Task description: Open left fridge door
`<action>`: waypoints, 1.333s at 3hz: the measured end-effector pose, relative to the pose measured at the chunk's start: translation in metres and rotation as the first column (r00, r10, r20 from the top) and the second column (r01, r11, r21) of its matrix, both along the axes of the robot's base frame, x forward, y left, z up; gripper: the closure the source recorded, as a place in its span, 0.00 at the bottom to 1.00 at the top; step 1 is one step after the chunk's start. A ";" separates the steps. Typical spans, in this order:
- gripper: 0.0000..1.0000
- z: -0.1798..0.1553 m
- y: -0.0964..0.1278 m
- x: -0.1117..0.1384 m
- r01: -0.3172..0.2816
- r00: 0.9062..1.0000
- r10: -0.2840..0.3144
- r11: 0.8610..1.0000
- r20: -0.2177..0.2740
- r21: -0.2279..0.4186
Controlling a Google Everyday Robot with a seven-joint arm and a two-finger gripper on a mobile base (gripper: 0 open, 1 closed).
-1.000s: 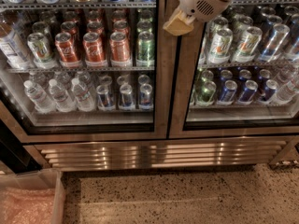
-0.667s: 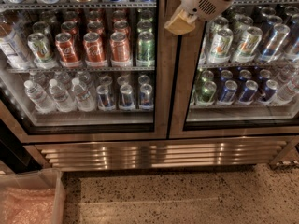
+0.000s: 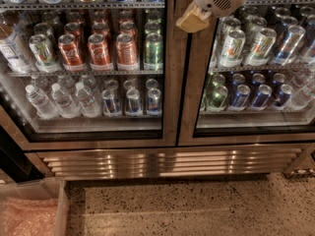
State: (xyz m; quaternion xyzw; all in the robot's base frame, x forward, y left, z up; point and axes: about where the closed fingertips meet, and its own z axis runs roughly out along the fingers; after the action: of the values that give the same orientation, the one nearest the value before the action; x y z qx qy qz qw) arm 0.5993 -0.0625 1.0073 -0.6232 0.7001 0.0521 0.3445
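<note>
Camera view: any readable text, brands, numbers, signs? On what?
Nothing reads clearly.
Red cans behind the left fridge door: logos blurred.
White-green cans behind the right door: blurred.
Bottle label, far left: too small.
Gripper, top, before the doors' meeting frames: no marking visible.

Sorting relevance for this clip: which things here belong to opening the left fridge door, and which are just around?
Job: left fridge door; gripper, at top, in front of the frames where the doors meet.
Around: right fridge door; steel grille below; clear bin, bottom left.
</note>
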 end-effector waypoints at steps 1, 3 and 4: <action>1.00 0.002 -0.001 0.002 0.000 1.000 0.000 1.000 0.000 0.000; 1.00 0.005 -0.004 0.006 0.000 1.000 0.000 1.000 0.000 0.000; 1.00 0.006 -0.005 0.006 -0.002 1.000 0.002 1.000 -0.006 -0.004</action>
State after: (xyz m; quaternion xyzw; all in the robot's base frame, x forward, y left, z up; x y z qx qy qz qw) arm 0.6052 -0.0671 1.0134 -0.6244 0.7008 0.0528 0.3409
